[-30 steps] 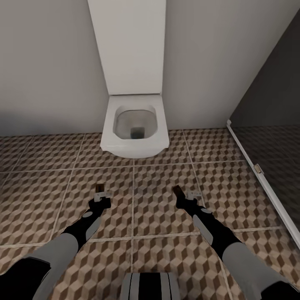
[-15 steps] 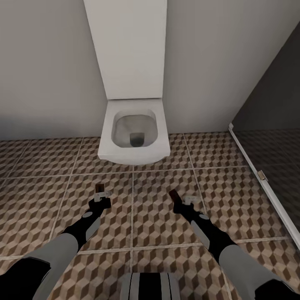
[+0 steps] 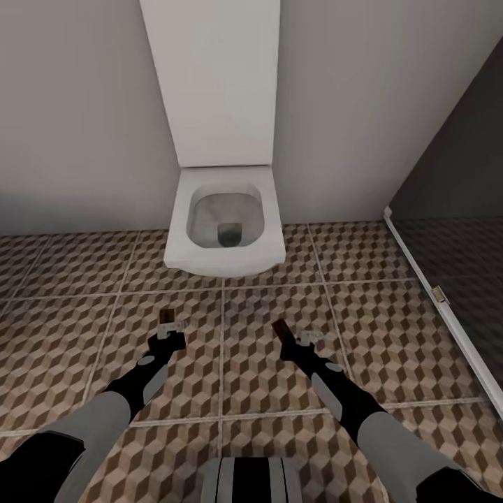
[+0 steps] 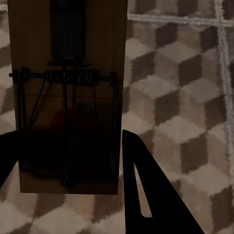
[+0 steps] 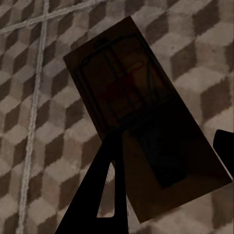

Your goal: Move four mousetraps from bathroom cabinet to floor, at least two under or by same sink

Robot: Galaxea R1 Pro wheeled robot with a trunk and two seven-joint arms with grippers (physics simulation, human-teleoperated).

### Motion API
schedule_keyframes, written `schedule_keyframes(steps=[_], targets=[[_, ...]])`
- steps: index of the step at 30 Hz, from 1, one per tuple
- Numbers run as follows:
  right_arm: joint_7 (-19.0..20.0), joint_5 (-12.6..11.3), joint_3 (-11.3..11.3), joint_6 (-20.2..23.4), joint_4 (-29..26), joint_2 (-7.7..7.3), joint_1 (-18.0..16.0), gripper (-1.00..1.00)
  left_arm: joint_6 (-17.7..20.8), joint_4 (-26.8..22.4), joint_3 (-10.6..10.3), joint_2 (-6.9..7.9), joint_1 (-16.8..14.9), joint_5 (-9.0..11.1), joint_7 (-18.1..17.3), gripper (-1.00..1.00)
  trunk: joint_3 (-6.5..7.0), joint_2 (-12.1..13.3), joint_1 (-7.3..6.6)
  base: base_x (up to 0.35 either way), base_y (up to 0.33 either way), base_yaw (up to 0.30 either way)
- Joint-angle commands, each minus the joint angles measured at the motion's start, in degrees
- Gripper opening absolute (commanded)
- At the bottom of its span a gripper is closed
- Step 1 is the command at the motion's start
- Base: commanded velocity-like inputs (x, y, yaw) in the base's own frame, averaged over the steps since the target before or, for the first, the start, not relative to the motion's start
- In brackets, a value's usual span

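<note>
Tan wooden mousetrap (image 4: 68, 97) clamped in left tool (image 3: 168, 328), another mousetrap (image 5: 141, 122) in right tool (image 3: 293, 339), above bathroom floor (image 3: 70, 321) facing toilet (image 3: 223, 223); keep both level, carry toward sink.

- A home bathroom, rendered in simulation; a white wall-hung ceramic toilet bowl (image 3: 225, 222) sits open below a tall white boxed panel (image 3: 213, 80) on a plain pale grey wall (image 3: 77, 112)
- The floor of large square tiles printed with brown, beige and white cubes (image 3: 70, 328) runs wall to wall, with pale grout lines
- At the right, a dark glass shower screen in a white frame (image 3: 447, 265) meets the tiles
</note>
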Motion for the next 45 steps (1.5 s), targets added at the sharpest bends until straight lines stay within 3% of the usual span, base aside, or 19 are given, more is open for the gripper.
schedule_keyframes(steps=[1,11,20,26,29,34,45], targets=[[0.06,-0.59,0.22,-0.12,0.04,-0.01,-0.04,-1.0,-0.14,0.01,-0.49,0.06,-0.02,0.11,0.51,-1.0,-0.03,-0.01,0.0,0.14,0.0,0.0],[0.14,-0.54,0.17,-0.26,0.13,0.02,-0.04,-1.0,-0.06,0.69,-0.55,0.01,-0.02,0.11,0.5,-1.0,-0.03,-0.01,0.0,0.253,0.0,0.0],[0.15,-0.61,0.27,-2.48,3.08,0.17,-0.04,-1.0,-0.15,2.03,-0.56,-0.1,-0.02,0.11,0.43,-1.0,-0.03,-0.01,0.0,0.033,0.0,0.0],[0.15,-0.55,0.55,-2.67,4.63,3.08,-0.04,-1.0,-0.15,2.09,-0.71,-0.26,-0.02,0.11,0.42,-1.0,-0.03,-0.01,0.0,0.001,0.0,0.0],[0.15,-0.54,2.02,-2.68,5.13,3.92,-0.04,-1.0,-0.15,2.62,-0.84,-0.42,-0.02,0.11,0.37,-1.0,-0.03,-0.01,0.0,0.0,0.0,0.0],[0.15,-0.54,3.63,-3.42,5.29,4.19,-0.04,-1.0,-0.21,4.52,-0.97,-1.55,-0.02,0.11,0.2,-1.0,-0.03,-0.01,0.0,0.0,0.0,0.0],[0.15,-0.54,3.9,-3.91,5.32,4.23,-0.04,-1.0,-0.43,8.72,-1.7,-4.53,-0.02,0.02,-0.01,-1.0,-0.03,-0.01,0.0,0.0,0.0,0.0]])
